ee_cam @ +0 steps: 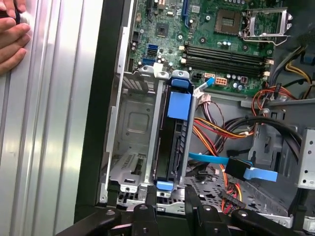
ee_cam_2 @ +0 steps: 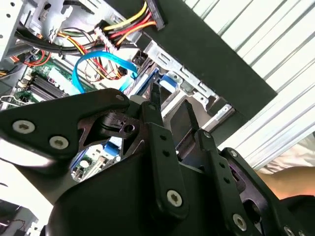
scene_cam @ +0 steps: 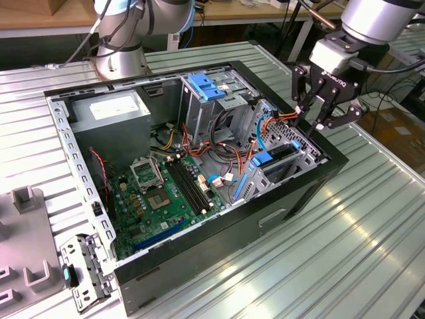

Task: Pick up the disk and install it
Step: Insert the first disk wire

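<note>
Ribbed metal table (scene_cam: 372, 219); disk (ee_cam: 172, 142) just below fingers (ee_cam: 193, 202)

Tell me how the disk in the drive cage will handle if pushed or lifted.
The disk looks stiff, a flat body in a blue plastic carrier, so it should not flex. Standing on edge between the walls of the cage, it would likely slide along its slot rather than tip. Its solid dark body suggests it is heavy for its size.
</note>
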`<action>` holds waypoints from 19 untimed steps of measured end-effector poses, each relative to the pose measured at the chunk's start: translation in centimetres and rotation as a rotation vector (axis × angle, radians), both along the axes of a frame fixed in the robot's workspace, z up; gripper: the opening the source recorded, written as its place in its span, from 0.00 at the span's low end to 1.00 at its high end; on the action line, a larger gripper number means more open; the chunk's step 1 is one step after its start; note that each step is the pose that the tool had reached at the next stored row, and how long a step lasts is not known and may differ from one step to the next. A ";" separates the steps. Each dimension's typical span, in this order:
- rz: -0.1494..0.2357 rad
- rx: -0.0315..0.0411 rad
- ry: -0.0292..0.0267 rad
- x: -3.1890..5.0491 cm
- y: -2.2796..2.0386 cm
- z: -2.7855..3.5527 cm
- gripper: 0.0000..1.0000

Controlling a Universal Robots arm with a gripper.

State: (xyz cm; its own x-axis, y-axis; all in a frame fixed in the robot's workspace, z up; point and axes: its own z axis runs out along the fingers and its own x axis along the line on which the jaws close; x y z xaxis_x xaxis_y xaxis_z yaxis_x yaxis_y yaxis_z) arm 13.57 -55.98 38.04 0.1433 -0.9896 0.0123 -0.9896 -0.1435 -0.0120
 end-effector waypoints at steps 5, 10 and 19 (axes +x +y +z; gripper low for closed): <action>0.011 0.0002 0.0000 1.39 0.89 -0.06 0.36; 0.016 0.0000 0.0000 2.84 2.93 -0.11 0.36; 0.183 0.0001 0.0001 3.60 3.59 -0.45 0.36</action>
State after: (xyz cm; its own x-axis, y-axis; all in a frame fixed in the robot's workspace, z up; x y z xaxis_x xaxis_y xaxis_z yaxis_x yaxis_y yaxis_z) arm 17.17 -52.39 37.59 0.3215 -0.9468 0.0122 -0.9468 -0.3216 -0.0119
